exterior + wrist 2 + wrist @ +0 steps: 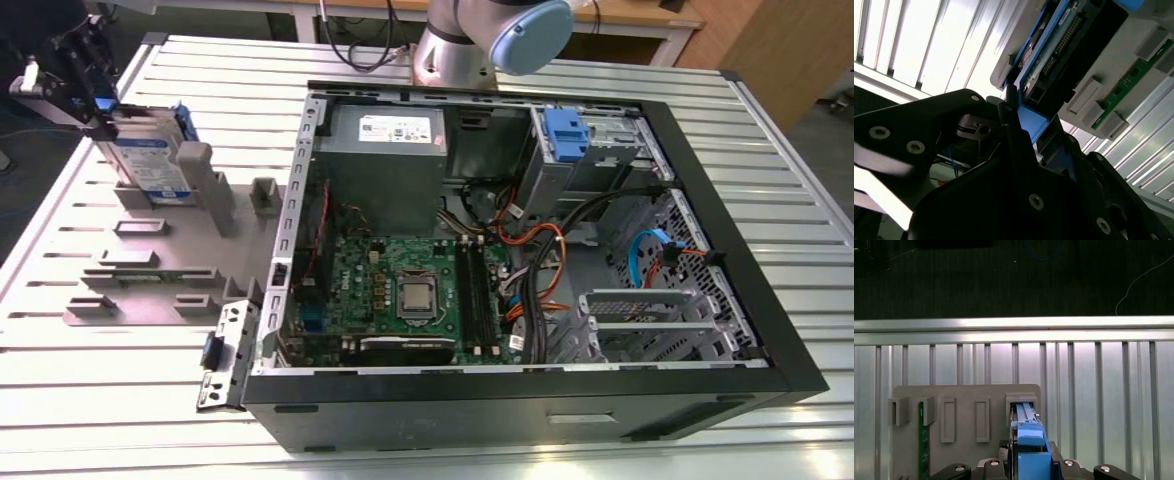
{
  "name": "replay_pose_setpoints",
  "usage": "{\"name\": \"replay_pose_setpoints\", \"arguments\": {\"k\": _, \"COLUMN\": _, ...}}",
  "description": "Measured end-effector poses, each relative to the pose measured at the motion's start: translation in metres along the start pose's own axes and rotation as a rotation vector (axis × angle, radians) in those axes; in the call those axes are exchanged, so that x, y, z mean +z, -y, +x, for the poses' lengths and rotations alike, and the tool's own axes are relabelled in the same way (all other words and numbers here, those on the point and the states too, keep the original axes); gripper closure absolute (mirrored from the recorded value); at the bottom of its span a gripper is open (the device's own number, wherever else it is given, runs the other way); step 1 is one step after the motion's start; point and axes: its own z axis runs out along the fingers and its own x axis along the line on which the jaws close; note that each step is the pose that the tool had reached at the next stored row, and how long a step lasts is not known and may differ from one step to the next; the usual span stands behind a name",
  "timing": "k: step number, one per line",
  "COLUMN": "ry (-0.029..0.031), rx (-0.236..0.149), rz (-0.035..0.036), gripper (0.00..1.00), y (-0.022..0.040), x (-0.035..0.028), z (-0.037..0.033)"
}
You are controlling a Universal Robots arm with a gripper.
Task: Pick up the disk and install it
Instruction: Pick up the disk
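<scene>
The open case sits on a ribbed metal worktop. At the worktop's far corner, on the exterior view's left, the disk stands upright in a grey holder. The tool is at its top; whether it grips, I cannot tell. Dark floor lies beyond.

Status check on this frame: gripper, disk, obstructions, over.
Gripper at top edge of disk, grip unconfirmed. Disk upright in grey holder, outside the open computer case. Loose cables crowd the case interior.
</scene>
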Motion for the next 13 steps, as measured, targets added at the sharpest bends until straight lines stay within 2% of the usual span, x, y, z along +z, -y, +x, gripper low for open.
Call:
{"name": "replay_pose_setpoints", "arguments": {"k": 1, "ry": 0.0, "rx": 0.0, "rz": 0.0, "gripper": 0.59, "y": 0.0, "x": 0.0, "z": 0.0}}
{"name": "replay_pose_setpoints", "arguments": {"k": 13, "ry": 0.0, "rx": 0.0, "rz": 0.0, "gripper": 0.64, "y": 0.0, "x": 0.0002, "z": 0.0}}
